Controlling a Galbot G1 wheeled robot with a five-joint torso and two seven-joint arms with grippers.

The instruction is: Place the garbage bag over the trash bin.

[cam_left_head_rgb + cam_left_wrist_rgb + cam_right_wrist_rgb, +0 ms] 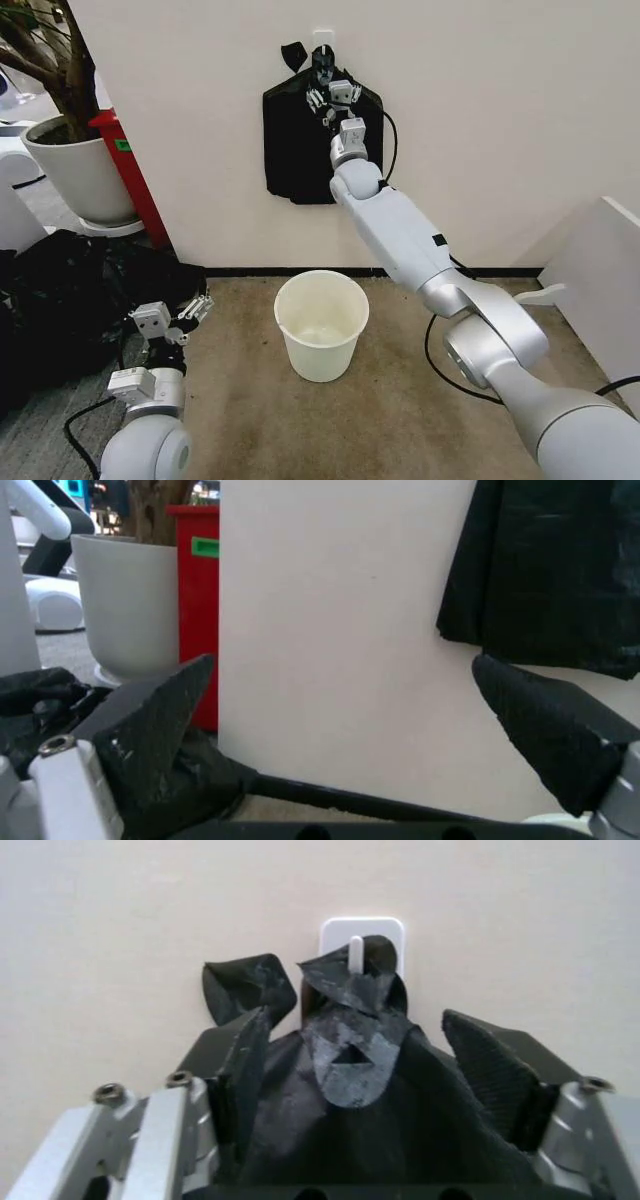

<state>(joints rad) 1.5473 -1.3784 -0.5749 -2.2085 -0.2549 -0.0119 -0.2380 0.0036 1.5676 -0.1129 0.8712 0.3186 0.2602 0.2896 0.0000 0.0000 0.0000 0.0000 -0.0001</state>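
From the head view, the garbage bag (300, 150) hangs flat on the far wall, long axis vertical, above the trash bin (321, 325) standing upright on the carpet. The right hand (330, 97) reaches up to its knotted top. The left hand (170, 318) waits low at the near left.

Left wrist view: its fingers (150, 727) spread wide.

Right wrist view: the fingers (490, 1065) are spread either side of the bag's neck, below the white hook (356, 952).

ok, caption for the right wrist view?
Right gripper, jaws open, straddling the black bag bundle hung on a white wall hook.
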